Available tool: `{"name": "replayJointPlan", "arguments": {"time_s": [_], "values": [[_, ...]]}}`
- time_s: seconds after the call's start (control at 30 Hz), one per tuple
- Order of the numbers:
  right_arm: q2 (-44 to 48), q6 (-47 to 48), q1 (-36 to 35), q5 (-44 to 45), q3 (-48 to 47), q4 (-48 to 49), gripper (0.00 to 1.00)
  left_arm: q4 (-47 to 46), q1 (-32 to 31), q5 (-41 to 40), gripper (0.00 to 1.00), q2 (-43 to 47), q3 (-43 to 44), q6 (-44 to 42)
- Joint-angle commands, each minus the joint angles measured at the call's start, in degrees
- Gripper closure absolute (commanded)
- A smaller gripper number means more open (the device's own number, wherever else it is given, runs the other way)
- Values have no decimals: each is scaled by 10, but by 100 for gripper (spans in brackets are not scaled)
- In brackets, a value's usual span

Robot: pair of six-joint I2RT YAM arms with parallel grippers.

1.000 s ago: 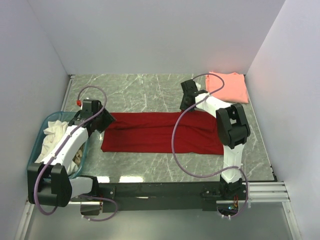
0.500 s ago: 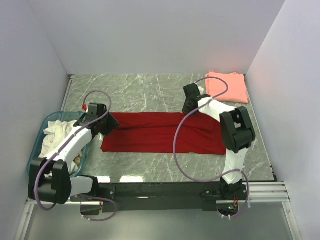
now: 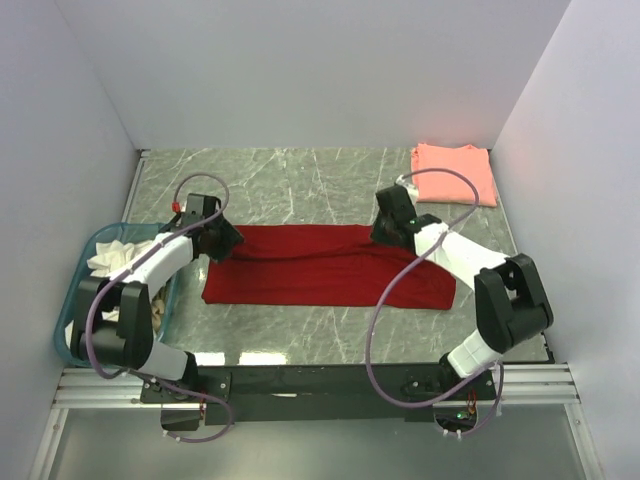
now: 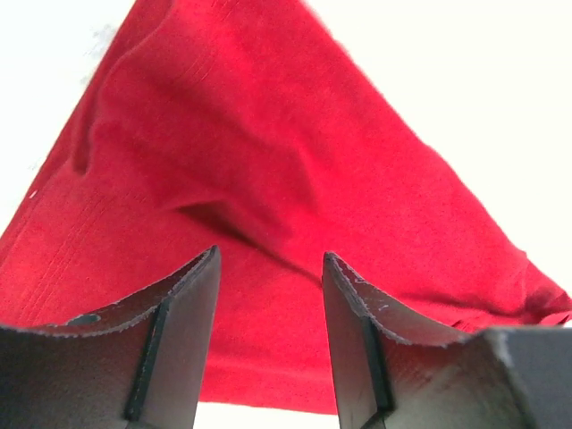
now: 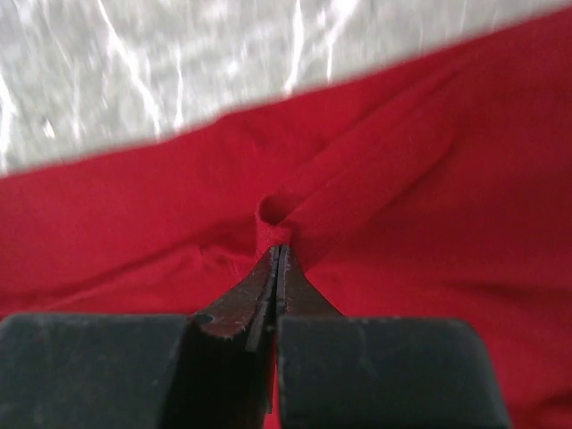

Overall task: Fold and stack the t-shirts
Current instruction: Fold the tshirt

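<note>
While a deep red shirt [image 3: 320, 265] lies as a long, flat strip across the table [image 3: 300, 180], the left gripper [image 4: 268, 268] sits over its left end, jaws apart and holding nothing, arm stretched low. The right gripper [image 5: 275, 255], arm bent inward, pinches a raised fold at the strip's far edge. A folded pink shirt [image 3: 455, 172] lies in the far right corner.

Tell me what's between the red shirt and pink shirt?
Mostly bare marble table, in the top view. A purple cable loops over the gap by the pink shirt; the red shirt lies apart.
</note>
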State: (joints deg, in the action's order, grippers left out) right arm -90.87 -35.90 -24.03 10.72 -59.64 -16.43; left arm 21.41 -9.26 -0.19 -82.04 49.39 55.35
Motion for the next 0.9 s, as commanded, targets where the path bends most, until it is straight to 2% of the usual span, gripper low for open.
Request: {"name": "replayJointPlan", "arguments": {"time_s": [0.0,0.4,0.47,0.6,0.67,0.73,0.87], "values": [[52,-26,-19,5,39,29,100,-18,-2,4,45,-17,42,7],[155,-99,-58,-3,204,130,100,-31,-6,4,46,-81,53,11],[163,-106,-62,-6,227,150,100,-31,-6,-26,48,-80,47,14],[164,-111,-66,-18,248,162,100,-26,-6,-62,54,-70,32,32],[165,-112,-65,-32,261,191,97,-16,-6,-78,57,-68,26,41],[165,-115,-66,-39,269,198,94,-10,-6,-97,66,-66,20,49],[188,-111,-66,-46,281,206,87,-12,-6,-115,73,-53,-9,63]]}}
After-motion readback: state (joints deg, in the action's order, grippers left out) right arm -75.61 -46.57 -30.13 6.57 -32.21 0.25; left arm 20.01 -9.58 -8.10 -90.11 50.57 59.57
